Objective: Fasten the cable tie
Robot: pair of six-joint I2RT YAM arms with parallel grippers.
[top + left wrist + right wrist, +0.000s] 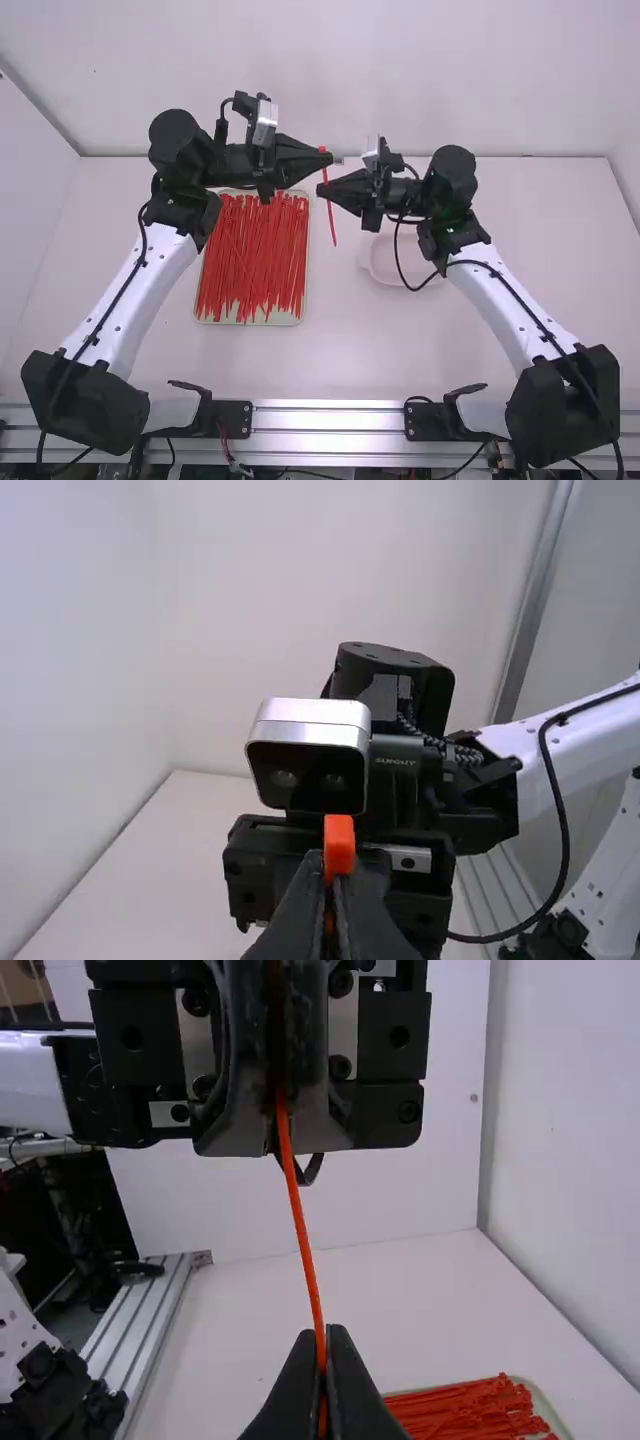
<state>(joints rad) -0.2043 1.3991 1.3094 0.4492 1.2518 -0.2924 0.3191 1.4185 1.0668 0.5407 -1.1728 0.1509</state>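
A single red cable tie [329, 215] hangs in the air above the table, between the two arms. My left gripper [320, 152] is shut on its square head [339, 842], which pokes out above the fingertips [312, 880]. Just below and to the right, my right gripper [324, 185] is shut on the strap [303, 1240], which runs straight from its fingers up to the left gripper's [277, 1120] closed jaws. The tie's loose tail dangles below the right gripper toward the table.
A beige tray [303, 290] with dozens of red cable ties [255, 255] lies under the left arm, its corner also in the right wrist view [470, 1410]. A shallow white dish [382, 265] sits under the right arm. Walls enclose the table at the back and left.
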